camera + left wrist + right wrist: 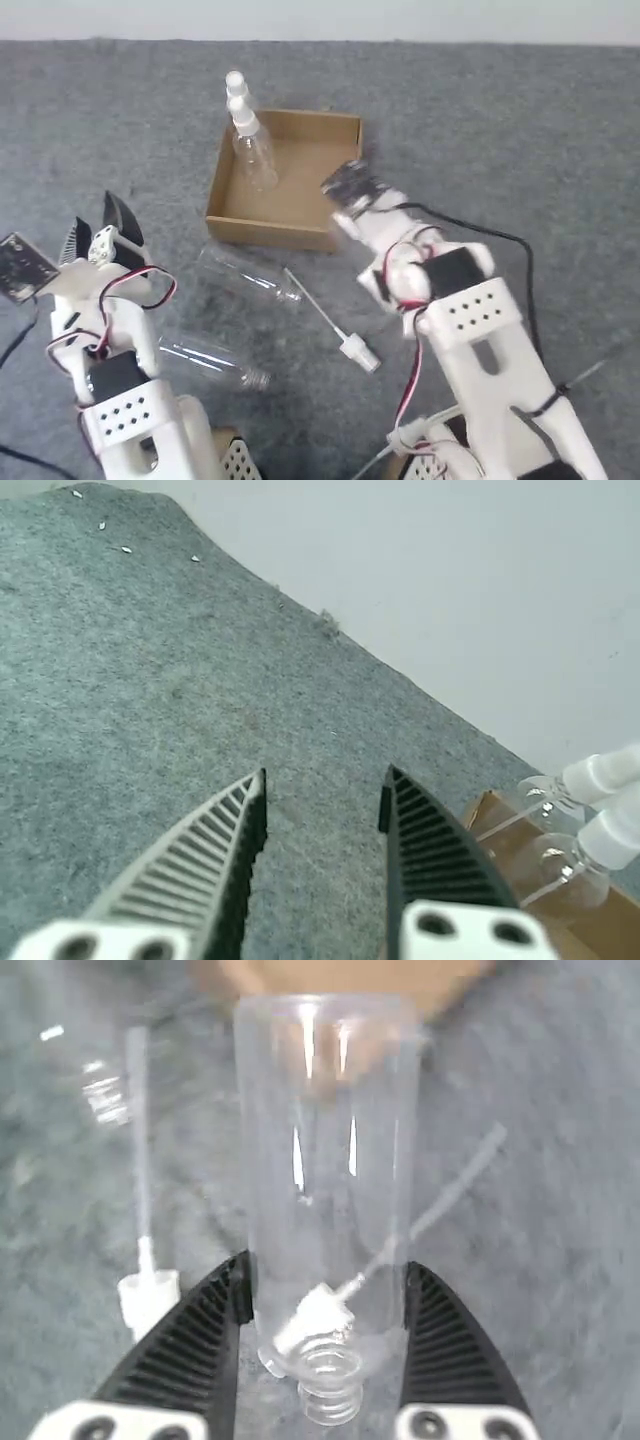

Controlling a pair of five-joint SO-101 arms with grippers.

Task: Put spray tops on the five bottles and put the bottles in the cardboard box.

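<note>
Capping step: right gripper (325, 1265) held an uncapped bottle (325, 1110); the left gripper (325, 775), parted and empty, likely had to fetch a spray top (358, 350).

The open end effector (325, 775) is seen over the table (150, 680), two capped bottles (572, 865) in the cardboard box (490, 815)

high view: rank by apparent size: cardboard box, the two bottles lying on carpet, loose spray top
1. cardboard box
2. bottle beside the box and bottle nearer the arms: look alike, no ranking
3. loose spray top
</note>
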